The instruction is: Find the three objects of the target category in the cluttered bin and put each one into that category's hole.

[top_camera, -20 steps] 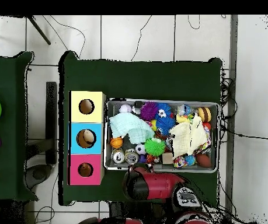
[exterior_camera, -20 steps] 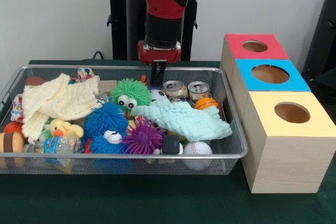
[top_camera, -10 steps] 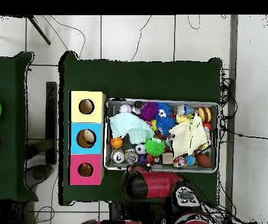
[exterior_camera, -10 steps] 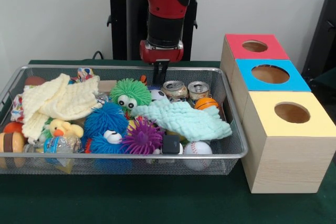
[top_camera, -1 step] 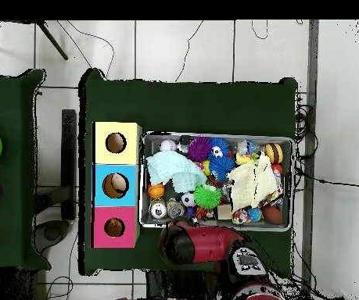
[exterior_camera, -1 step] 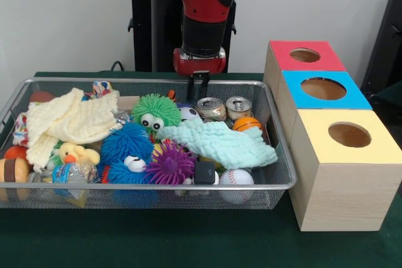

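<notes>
A wire mesh bin (exterior_camera, -1 step: 157, 186) holds a heap of toys, cloths and cans. My gripper (exterior_camera, -1 step: 199, 87) hangs over the bin's far edge, just behind two dented cans (exterior_camera, -1 step: 211, 107) (exterior_camera, -1 step: 238, 106) and a small soccer ball (exterior_camera, -1 step: 188, 113). It touches nothing. An orange basketball (exterior_camera, -1 step: 247, 123) lies by the cans and a baseball (exterior_camera, -1 step: 237, 177) sits at the near rim. To the right stands a row of boxes with holes: red (exterior_camera, -1 step: 286, 48), blue (exterior_camera, -1 step: 295, 80), yellow (exterior_camera, -1 step: 377, 145). In the overhead view the arm (top_camera, -1 step: 194, 244) covers the gripper.
A mint cloth (exterior_camera, -1 step: 220, 141) drapes over the bin's middle right and a yellow cloth (exterior_camera, -1 step: 69, 120) over its left. Green (exterior_camera, -1 step: 155, 111), blue (exterior_camera, -1 step: 127, 145) and purple (exterior_camera, -1 step: 171, 162) fuzzy toys fill the middle. A rubber duck (exterior_camera, -1 step: 74, 153) sits near the left front.
The arm has shifted a little to the right along the bin's far edge, toward the cans. The two cans in the bin have moved slightly to the right.
</notes>
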You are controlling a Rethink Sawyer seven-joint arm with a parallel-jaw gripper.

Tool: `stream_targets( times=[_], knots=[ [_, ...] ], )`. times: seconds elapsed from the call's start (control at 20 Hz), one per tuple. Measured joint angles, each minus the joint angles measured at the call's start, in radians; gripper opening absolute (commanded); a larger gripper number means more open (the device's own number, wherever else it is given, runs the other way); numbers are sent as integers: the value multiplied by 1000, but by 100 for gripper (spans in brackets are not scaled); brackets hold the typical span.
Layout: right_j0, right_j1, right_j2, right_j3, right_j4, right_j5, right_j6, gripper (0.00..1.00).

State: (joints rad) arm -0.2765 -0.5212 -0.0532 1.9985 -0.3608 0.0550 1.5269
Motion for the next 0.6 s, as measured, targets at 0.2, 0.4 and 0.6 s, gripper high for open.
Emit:
stream_targets(
  times=[0.2,0.4,0.6],
  knots=[
    [-11,-4,4,-2,0,6,0,100],
    [-20,-6,11,-2,0,24,0,100],
    [-26,-10,27,-3,0,41,0,100]
  ],
)
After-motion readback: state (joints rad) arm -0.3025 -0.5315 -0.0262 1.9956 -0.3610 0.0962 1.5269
